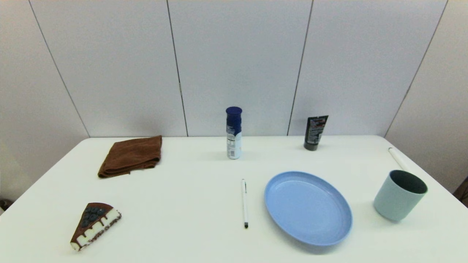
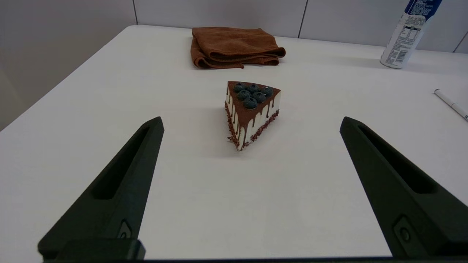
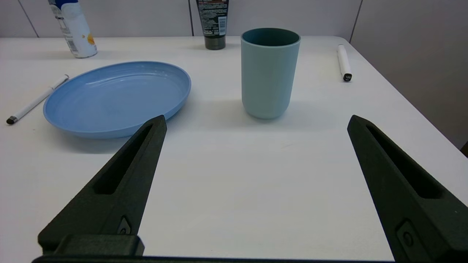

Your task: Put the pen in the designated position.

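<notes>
1. Right now both arms sit back at the near edge of the white bench (image 1: 204, 204), out of the head view, and nothing is held.
2. Left jaws (image 2: 251, 124) — spread wide with nothing in them, low over the bench. Straight ahead of them, in line with the gap, lies a slice of cake (image 2: 251, 109) with blueberries on top. Past the cake is a folded brown cloth (image 2: 234, 47).
3. Right jaws (image 3: 256, 120) — also spread wide with nothing in them. Ahead of them stands a pale green cup (image 3: 270, 73), upright. Ahead too, but toward the left finger, sits a round blue plate (image 3: 117, 96).
4. The pen (image 1: 244, 202) lies flat on the bench, well apart from both jaws. It is just beside the blue plate, on the side away from the cup, not touching it. Its black tip points to the near edge.
5. Beyond the pen stands a bottle with a blue cap (image 1: 234, 133), and a dark tube (image 1: 315, 133) stands on its cap, beyond the plate.
6. A thicker white rod (image 3: 343, 62) lies past the cup, near the bench's far right edge.
7. Bare white bench lies between the pen and the cake.
</notes>
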`<state>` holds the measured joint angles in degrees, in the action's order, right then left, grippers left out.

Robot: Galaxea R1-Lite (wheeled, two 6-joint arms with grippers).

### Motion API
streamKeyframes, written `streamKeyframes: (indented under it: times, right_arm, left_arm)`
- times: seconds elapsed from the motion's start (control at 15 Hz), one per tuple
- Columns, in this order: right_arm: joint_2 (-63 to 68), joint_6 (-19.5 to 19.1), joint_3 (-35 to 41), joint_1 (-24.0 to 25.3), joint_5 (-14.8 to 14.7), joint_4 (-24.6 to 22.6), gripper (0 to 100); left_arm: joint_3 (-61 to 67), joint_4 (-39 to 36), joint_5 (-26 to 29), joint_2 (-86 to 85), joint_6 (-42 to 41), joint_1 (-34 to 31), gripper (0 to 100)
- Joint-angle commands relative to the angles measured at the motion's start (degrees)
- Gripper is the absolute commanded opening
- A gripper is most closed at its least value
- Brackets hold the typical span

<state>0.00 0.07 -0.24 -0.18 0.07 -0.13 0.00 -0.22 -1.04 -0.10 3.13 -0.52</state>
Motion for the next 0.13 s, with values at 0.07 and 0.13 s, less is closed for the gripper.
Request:
streamKeyframes:
  times: [0.07, 0.13]
  right_arm:
    - [0.0, 0.01, 0.07, 0.01, 0.01, -0.13, 100]
    - [0.09, 0.01, 0.07, 0.01, 0.01, -0.13, 100]
  left_arm:
    - [0.0, -0.04, -0.02, 0.01, 0.03, 0.0, 100]
    - [0.0, -0.04, -0.02, 0.01, 0.03, 0.0, 100]
